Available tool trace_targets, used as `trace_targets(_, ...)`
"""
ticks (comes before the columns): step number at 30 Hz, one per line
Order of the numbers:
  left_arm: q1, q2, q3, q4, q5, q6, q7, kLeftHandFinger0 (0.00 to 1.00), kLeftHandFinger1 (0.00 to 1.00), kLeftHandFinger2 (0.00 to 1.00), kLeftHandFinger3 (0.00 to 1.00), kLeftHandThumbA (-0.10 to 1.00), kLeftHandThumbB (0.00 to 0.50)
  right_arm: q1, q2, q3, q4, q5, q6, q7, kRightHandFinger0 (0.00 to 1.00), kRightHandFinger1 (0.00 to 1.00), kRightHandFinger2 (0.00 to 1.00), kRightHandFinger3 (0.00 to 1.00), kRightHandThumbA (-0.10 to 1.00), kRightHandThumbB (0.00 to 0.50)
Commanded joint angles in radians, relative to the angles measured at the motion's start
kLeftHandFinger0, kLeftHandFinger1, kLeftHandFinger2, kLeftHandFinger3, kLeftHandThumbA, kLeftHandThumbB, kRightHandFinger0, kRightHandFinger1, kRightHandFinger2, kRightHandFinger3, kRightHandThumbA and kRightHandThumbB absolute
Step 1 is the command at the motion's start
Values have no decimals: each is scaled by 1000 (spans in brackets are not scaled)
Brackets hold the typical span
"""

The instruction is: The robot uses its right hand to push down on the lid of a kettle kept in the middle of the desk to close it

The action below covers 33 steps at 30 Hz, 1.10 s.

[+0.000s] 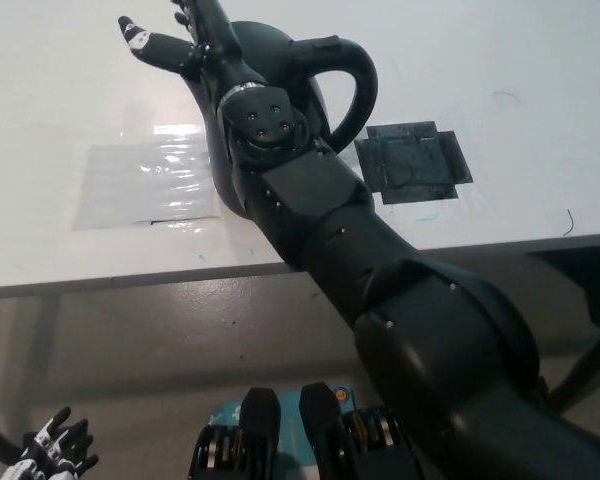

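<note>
A black kettle [280,62] stands in the middle of the white desk [500,60], its looped handle [358,82] towards the right. Its domed top shows behind my wrist. My black right arm crosses over the kettle's front from the lower right and hides most of its body. My right hand [185,40] is past the kettle's upper left side, fingers apart, holding nothing and partly cut off by the top edge. My white left hand [52,456] rests low at the bottom left corner, below the desk, fingers apart.
A black taped square [415,160] lies on the desk just right of the kettle. A shiny clear sheet [145,185] is stuck to the desk at its left. The desk's front edge [130,278] runs across the middle, with floor below it.
</note>
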Motion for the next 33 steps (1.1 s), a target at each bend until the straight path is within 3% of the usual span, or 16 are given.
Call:
trace_targets(1, 1, 6, 13, -27, -11, -10, 5, 1000, 1000, 1000, 1000, 216, 249, 10, -6, -17, 11, 23, 20, 34, 1000, 1000, 1000, 1000, 605, 31)
trace_targets(4, -1, 5, 19, -21, -18, -13, 2, 1000, 1000, 1000, 1000, 211, 244, 39, -18, -42, 9, 46, 5, 47, 1000, 1000, 1000, 1000, 549, 16)
trace_targets(8, 5, 4, 28, -20, -31, -14, -4, 1000, 1000, 1000, 1000, 198, 242, 137, -35, -61, 14, 50, -16, 46, 1000, 1000, 1000, 1000, 559, 0)
trace_targets(15, 5, -5, 28, -28, -30, -7, 5, 1000, 1000, 1000, 1000, 181, 249, 287, -34, -79, 20, 54, -58, 82, 1000, 1000, 1000, 1000, 596, 73)
trace_targets(28, 27, -9, 40, -38, -36, 0, 9, 1000, 1000, 1000, 1000, 163, 238, 250, -23, -63, -4, 34, -132, 102, 1000, 1000, 1000, 1000, 686, 78)
trace_targets(29, 30, -9, 42, -36, -37, -2, 8, 1000, 1000, 1000, 1000, 161, 239, 235, -16, -26, -52, -9, -214, 67, 1000, 1000, 1000, 1000, 594, 65)
trace_targets(31, 34, -7, 48, -36, -44, -4, 3, 1000, 1000, 1000, 1000, 166, 243, 224, -11, -3, -95, -23, -262, 76, 1000, 1000, 1000, 1000, 551, 48)
trace_targets(33, 27, -6, 51, -32, -50, -2, 0, 1000, 1000, 1000, 1000, 166, 252, 218, -8, 20, -210, -30, -292, 105, 1000, 1000, 1000, 1000, 501, 89)
